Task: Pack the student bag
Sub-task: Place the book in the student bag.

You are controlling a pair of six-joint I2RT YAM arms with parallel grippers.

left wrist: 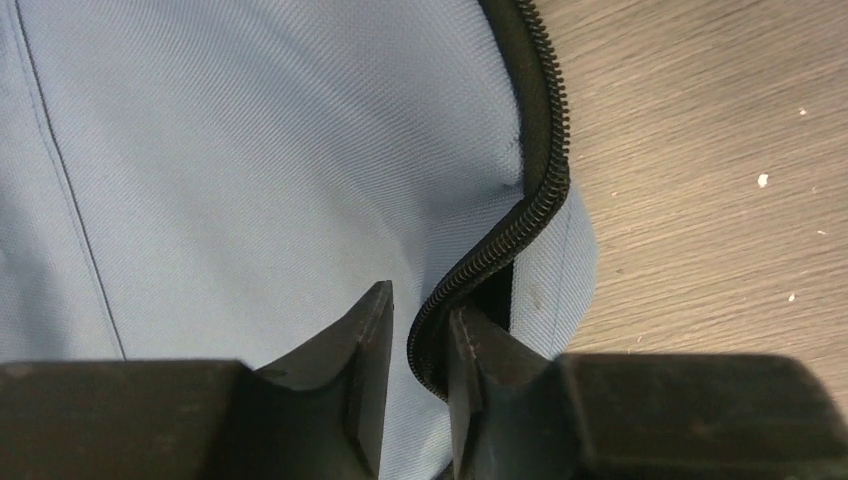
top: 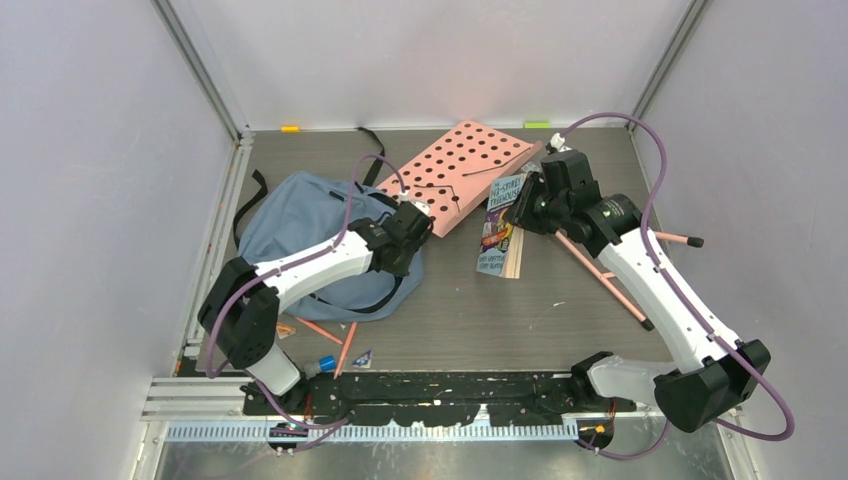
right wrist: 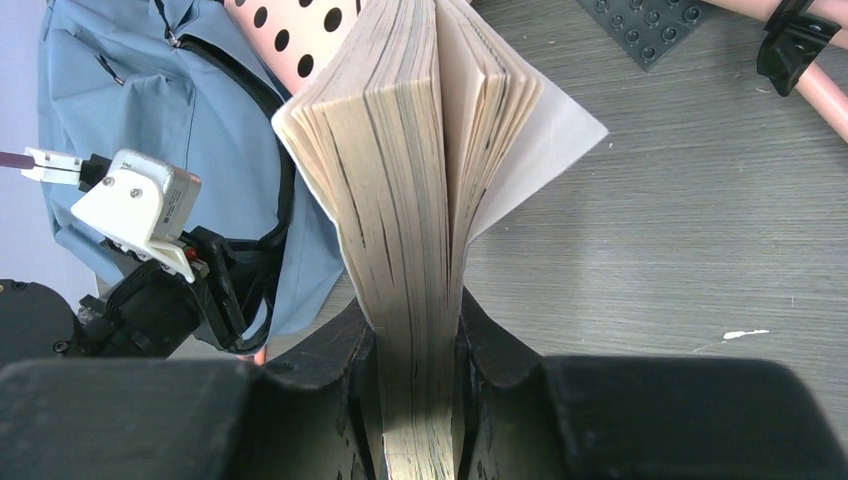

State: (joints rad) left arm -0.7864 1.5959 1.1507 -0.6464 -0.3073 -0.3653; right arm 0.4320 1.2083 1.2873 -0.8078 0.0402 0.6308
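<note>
The student bag (top: 290,225), soft dusty-blue fabric with black straps, lies flat on the left of the table. My left gripper (top: 418,222) is at its right edge. In the left wrist view its fingers (left wrist: 372,340) straddle the black zipper edge (left wrist: 545,150) of the bag (left wrist: 250,150), narrowly open, with the zipper against the right finger and a strip of blue showing beside the left one. My right gripper (top: 527,212) is shut on a paperback book (top: 497,225) near the table's middle. The book's page block (right wrist: 400,200) fans out above the right gripper (right wrist: 417,350), and the bag (right wrist: 130,90) lies beyond it.
A pink perforated board (top: 465,170) lies at the back centre, touching the bag's upper right. Pink tubes lie under the right arm (top: 600,275) and near the left base (top: 345,348). A dark studded plate (right wrist: 655,25) lies past the book. White walls close in three sides.
</note>
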